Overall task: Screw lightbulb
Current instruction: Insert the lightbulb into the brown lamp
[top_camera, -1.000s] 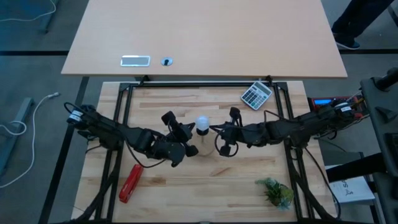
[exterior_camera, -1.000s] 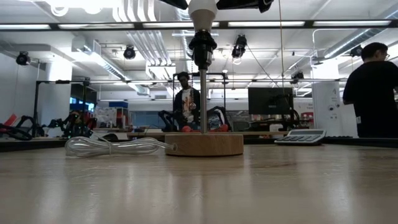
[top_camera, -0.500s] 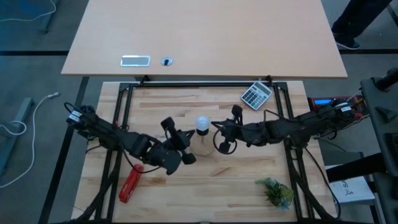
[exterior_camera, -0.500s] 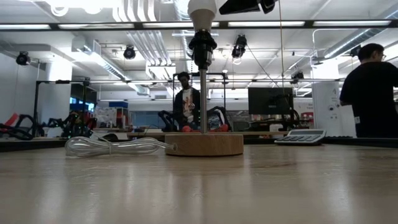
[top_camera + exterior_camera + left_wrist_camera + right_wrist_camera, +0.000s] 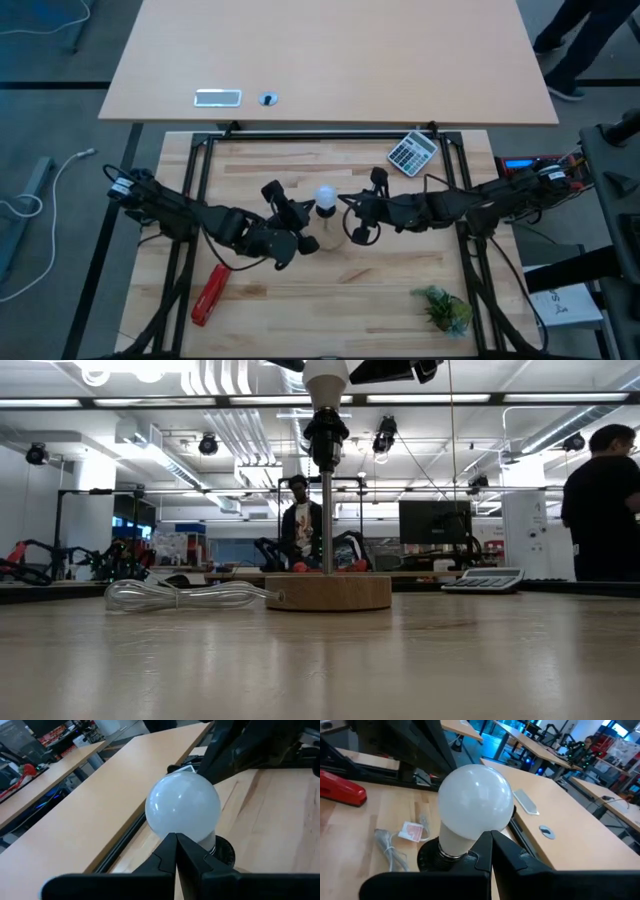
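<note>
The white lightbulb (image 5: 325, 198) sits upright in the black socket (image 5: 326, 430) on top of a thin stem. The stem rises from the round wooden disc (image 5: 328, 592). My left gripper (image 5: 303, 213) is shut, its tips just left of the bulb (image 5: 182, 807). My right gripper (image 5: 351, 208) is shut, its tips just right of the bulb (image 5: 475, 800). In the low view only the bulb's lower part (image 5: 325, 372) shows at the top edge, with dark gripper parts on both sides. My left gripper points its shut fingertips (image 5: 175, 840) level at the bulb's lower half from the table's left; I cannot tell whether they touch it. My right gripper points its shut fingertips (image 5: 491, 837) level at the bulb's neck from the table's right; I cannot tell whether they touch it.
A clear coiled cord (image 5: 180, 595) lies left of the disc. A red stapler (image 5: 209, 294) lies near left, a calculator (image 5: 412, 152) far right, a small green plant (image 5: 444, 308) near right. A person (image 5: 600, 505) stands beyond the table.
My left gripper drew back from the bulb toward the table's near edge, then came back beside it. The bulb and lamp have stayed still.
</note>
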`<control>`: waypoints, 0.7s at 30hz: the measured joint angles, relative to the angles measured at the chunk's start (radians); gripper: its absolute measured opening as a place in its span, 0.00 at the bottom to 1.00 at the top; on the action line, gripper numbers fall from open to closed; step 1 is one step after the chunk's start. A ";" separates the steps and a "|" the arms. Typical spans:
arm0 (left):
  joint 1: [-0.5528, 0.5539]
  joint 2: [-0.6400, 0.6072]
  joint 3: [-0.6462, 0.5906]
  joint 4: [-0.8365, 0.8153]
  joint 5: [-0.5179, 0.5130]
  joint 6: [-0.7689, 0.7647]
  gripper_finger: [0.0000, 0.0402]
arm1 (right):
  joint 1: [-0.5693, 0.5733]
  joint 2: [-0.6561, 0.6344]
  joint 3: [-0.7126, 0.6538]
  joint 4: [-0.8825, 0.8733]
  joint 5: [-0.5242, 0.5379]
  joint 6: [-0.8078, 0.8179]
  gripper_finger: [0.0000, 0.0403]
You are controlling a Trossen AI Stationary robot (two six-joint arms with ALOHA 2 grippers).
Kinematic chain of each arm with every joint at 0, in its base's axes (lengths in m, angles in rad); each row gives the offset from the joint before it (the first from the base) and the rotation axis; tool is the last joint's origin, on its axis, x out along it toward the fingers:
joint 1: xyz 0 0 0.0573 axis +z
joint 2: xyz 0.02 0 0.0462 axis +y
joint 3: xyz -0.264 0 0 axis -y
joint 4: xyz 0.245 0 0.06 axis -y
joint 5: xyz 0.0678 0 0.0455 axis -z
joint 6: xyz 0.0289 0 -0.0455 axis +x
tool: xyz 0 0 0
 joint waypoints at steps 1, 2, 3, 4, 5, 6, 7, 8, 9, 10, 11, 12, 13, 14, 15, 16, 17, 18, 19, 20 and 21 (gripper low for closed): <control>0.002 0.000 0.000 0.000 0.000 0.000 0.00 | 0.000 0.000 0.000 0.000 -0.010 0.000 0.00; 0.003 0.000 0.000 -0.002 -0.001 0.000 0.00 | 0.000 0.000 0.000 0.000 -0.020 0.000 0.00; 0.005 0.000 0.000 -0.004 -0.002 -0.003 0.00 | 0.000 0.000 0.000 0.001 -0.028 0.000 0.00; 0.006 0.000 0.000 -0.005 -0.005 -0.005 0.00 | 0.001 0.000 0.000 0.001 -0.037 0.002 0.00; 0.007 0.000 -0.001 -0.005 -0.006 -0.006 0.00 | 0.001 0.000 0.000 0.001 -0.044 0.008 0.00; 0.009 0.000 -0.001 -0.006 -0.006 -0.007 0.00 | 0.001 0.000 0.000 0.002 -0.051 0.009 0.00; 0.010 0.000 -0.001 -0.005 -0.006 -0.008 0.00 | 0.002 0.000 0.000 0.002 -0.054 0.011 0.00; 0.012 0.000 -0.001 -0.006 -0.006 -0.008 0.00 | 0.003 0.000 0.000 0.002 -0.058 0.011 0.00; 0.014 0.000 -0.001 -0.005 -0.006 -0.008 0.00 | 0.004 0.000 0.000 0.002 -0.060 0.012 0.00; 0.018 0.000 -0.001 -0.005 -0.006 -0.009 0.00 | 0.004 0.000 0.000 0.003 -0.066 0.012 0.00; 0.021 0.000 -0.001 -0.005 -0.006 -0.011 0.00 | 0.005 0.000 0.000 0.006 -0.074 0.012 0.00; 0.024 0.000 -0.001 -0.004 -0.005 -0.012 0.00 | 0.005 0.000 0.000 0.006 -0.084 0.012 0.00; 0.026 0.000 -0.001 -0.004 -0.005 -0.012 0.00 | 0.005 0.000 0.000 0.009 -0.101 0.013 0.00; 0.028 0.000 -0.001 -0.002 -0.004 -0.013 0.00 | 0.005 0.000 0.000 0.011 -0.118 0.015 0.00; 0.030 0.000 -0.001 -0.001 -0.001 -0.014 0.00 | 0.005 0.000 0.000 0.011 -0.130 0.020 0.00; 0.031 0.000 -0.001 0.000 0.002 -0.016 0.00 | 0.005 0.000 0.000 0.011 -0.136 0.027 0.00; 0.033 0.000 -0.001 0.000 0.003 -0.016 0.00 | 0.005 0.000 0.000 0.011 -0.137 0.027 0.00; 0.033 0.000 -0.001 -0.002 0.003 -0.016 0.00 | 0.005 0.001 0.000 0.011 -0.137 0.027 0.00; 0.033 0.000 -0.001 -0.006 0.003 -0.016 0.00 | 0.004 0.001 0.000 0.011 -0.136 0.027 0.00; 0.033 0.000 -0.001 -0.010 0.002 -0.016 0.00 | 0.004 0.001 0.000 0.010 -0.136 0.027 0.00; 0.032 0.000 -0.001 -0.012 -0.004 -0.016 0.00 | 0.004 0.001 0.000 0.010 -0.135 0.027 0.00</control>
